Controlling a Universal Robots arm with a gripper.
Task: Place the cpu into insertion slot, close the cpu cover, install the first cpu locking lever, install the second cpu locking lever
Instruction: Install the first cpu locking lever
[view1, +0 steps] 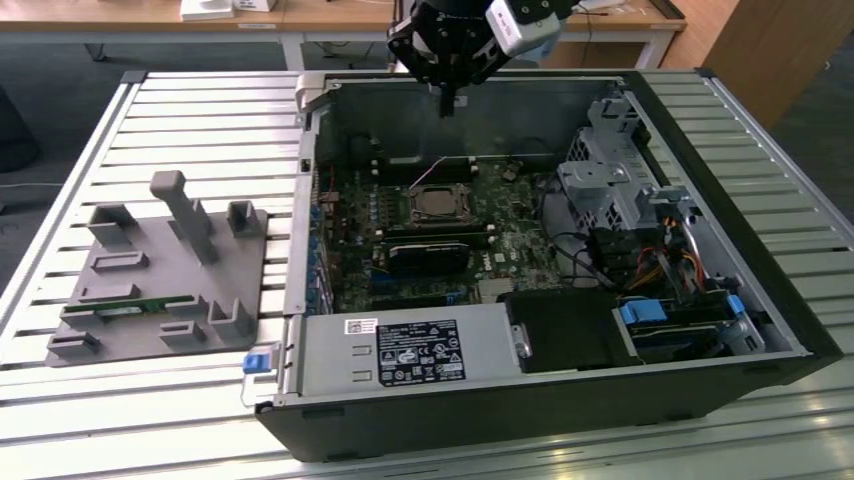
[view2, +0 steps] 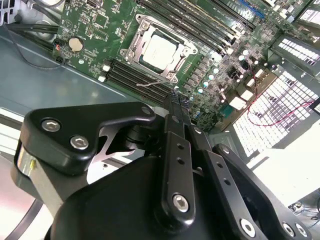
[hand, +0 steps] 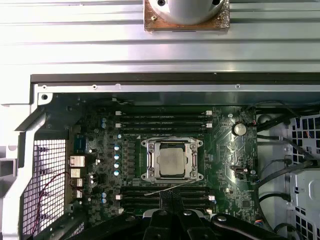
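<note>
Silvery-grey metal of the cpu (hand: 171, 160) shows through the open centre of the cpu cover (hand: 148, 161). I therefore judge the chip seated in its socket on the motherboard (hand: 235, 200), with the frame folded flat over it to hold it down. A thin wire lever (hand: 155, 191) slants up from the socket edge nearest me. It is not hooked home, as it stands well up off the board.

The computer case (view1: 561, 400) lies on its side on the slatted counter (view1: 200, 120), open face up, which gives me reach from above.

My jaws are together with nothing between them. In the exterior view they hang over the case wall farthest from that camera, well above the board. In both wrist views the socket sits ahead of my tips and apart from them, with a bank of memory slots (hand: 135, 197) between. I touch neither cover nor lever.

A grey parts fixture (view1: 134, 290) rests on the counter at the exterior view's left, apart from the case.
</note>
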